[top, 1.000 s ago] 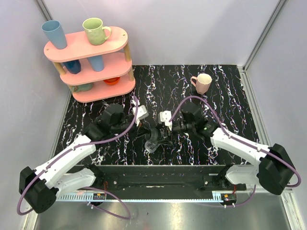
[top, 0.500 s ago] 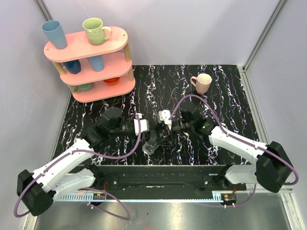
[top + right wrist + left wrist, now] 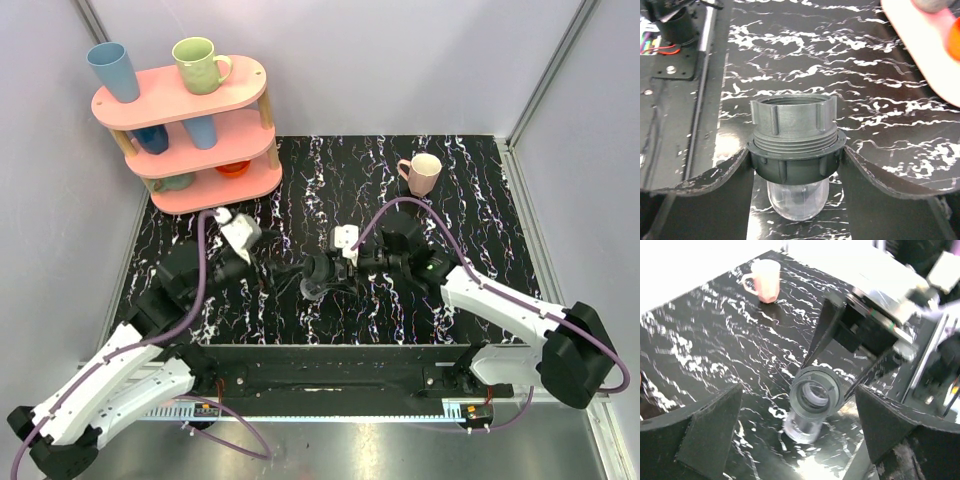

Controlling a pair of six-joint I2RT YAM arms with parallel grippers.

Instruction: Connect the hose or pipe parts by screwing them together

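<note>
The pipe parts [image 3: 794, 150] are joined: a ribbed grey fitting [image 3: 792, 117] sits in a black ring [image 3: 790, 167] over a translucent tube [image 3: 797, 202]. My right gripper [image 3: 796, 170] is shut on the black ring, one finger on each side. From above, the pipe parts [image 3: 318, 276] are at mid-table with the right gripper [image 3: 334, 270] on them from the right. In the left wrist view the pipe parts [image 3: 812, 400] tilt, with the tube end down at the table. My left gripper [image 3: 799, 405] is open, its fingers [image 3: 705, 435] wide apart and clear of them. From above, the left gripper [image 3: 270, 268] lies to the left.
A pink mug [image 3: 422, 172] stands at the back right of the marbled black table [image 3: 480, 230]. A pink tiered shelf [image 3: 190, 130] with several cups fills the back left corner. The black base rail [image 3: 320, 365] runs along the near edge.
My left gripper has opened, let go of the pipe parts and drawn back to the left. The right gripper still holds them and has barely moved.
</note>
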